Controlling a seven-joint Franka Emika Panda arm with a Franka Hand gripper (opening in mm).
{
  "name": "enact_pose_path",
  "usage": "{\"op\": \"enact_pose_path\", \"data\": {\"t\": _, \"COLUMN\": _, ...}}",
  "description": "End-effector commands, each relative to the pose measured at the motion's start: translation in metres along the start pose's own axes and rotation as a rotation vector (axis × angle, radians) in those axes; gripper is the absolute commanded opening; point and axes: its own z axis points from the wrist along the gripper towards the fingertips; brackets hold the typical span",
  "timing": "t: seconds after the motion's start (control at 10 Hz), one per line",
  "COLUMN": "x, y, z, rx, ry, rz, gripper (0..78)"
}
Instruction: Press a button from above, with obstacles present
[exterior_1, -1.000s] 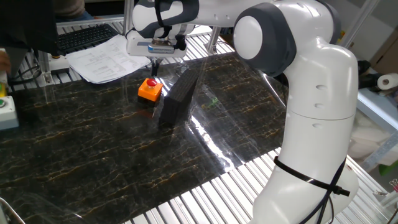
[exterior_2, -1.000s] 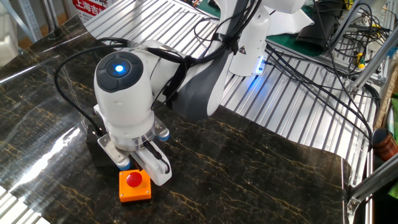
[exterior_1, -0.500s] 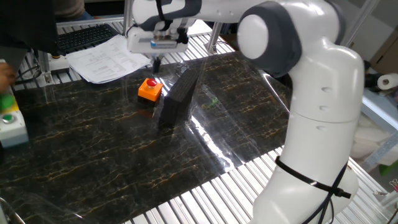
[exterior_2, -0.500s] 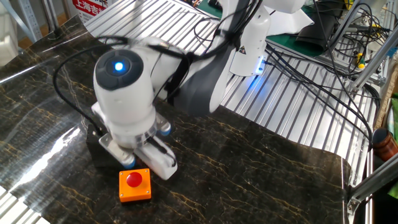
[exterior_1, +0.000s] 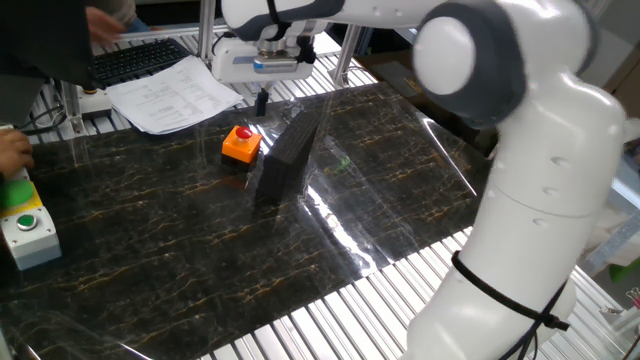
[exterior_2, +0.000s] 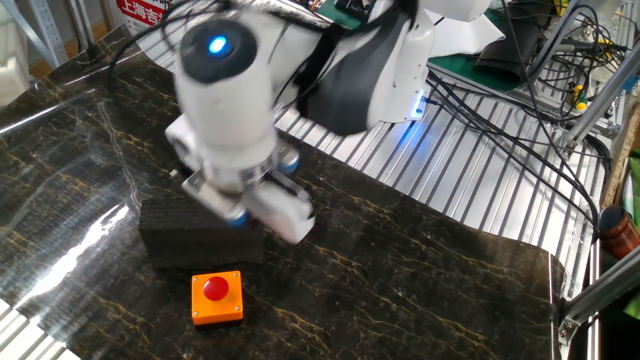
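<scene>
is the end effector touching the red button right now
Apart. In one fixed view the end effector hangs well above the red button, with bare table between them; the other fixed view also shows the button uncovered.

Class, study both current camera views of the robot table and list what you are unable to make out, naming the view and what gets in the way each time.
1. The gripper: whether the jaws are open or shut; too small and dark in one fixed view, motion-blurred in the other.
2. The dark slab: its far side is hidden by the blurred wrist in the other fixed view.
3. The grey box with a green button: partly covered by a person's hand at the left edge.
4. The papers: print too small to read.
</scene>
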Motion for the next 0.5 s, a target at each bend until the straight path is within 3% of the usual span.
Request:
{"op": "enact_pose_path", "data": {"t": 0.1, "x": 0.0219, "y": 0.0098, "z": -0.0168, "rx": 0.003, "ry": 0.004, "rz": -0.052, "gripper": 0.0}}
{"op": "enact_pose_path", "data": {"t": 0.5, "x": 0.0223, "y": 0.0087, "z": -0.0174, "rx": 0.002, "ry": 0.004, "rz": -0.061, "gripper": 0.0}}
